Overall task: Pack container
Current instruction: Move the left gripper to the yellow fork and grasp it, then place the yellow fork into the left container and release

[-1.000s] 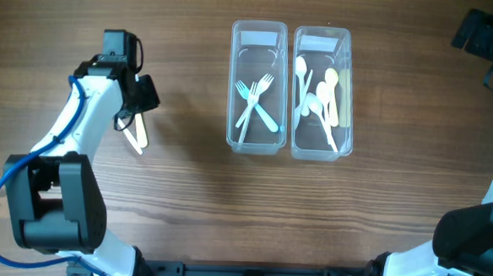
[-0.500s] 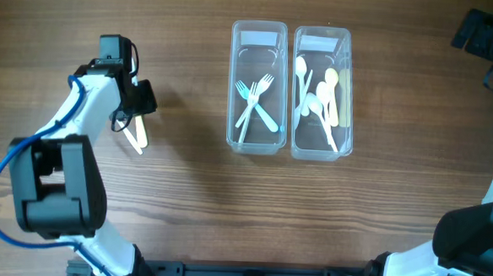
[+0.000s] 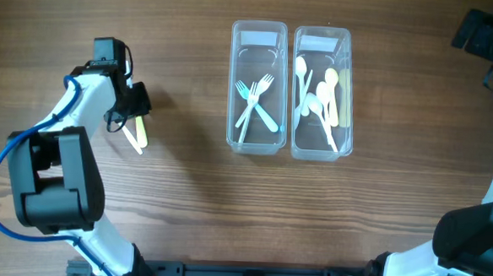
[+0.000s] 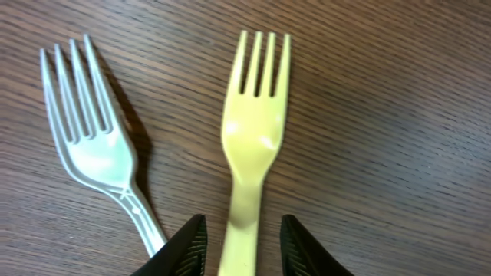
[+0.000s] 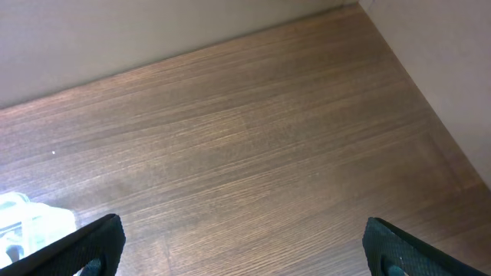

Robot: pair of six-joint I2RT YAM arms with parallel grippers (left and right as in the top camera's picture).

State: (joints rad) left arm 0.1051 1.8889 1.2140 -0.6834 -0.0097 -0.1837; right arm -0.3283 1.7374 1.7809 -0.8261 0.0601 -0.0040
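The left jaws stand part-open astride the handle of the yellow fork (image 4: 253,138), which lies to the left of the boxes, and closing there may snag or nudge the white fork (image 4: 96,153) just beside it, spoiling the lift; the right jaws gape empty.

We hold our arms far apart.
Our left gripper (image 4: 239,244) points straight down, jaws narrowly parted; our right gripper (image 5: 245,244) is raised, spread wide.
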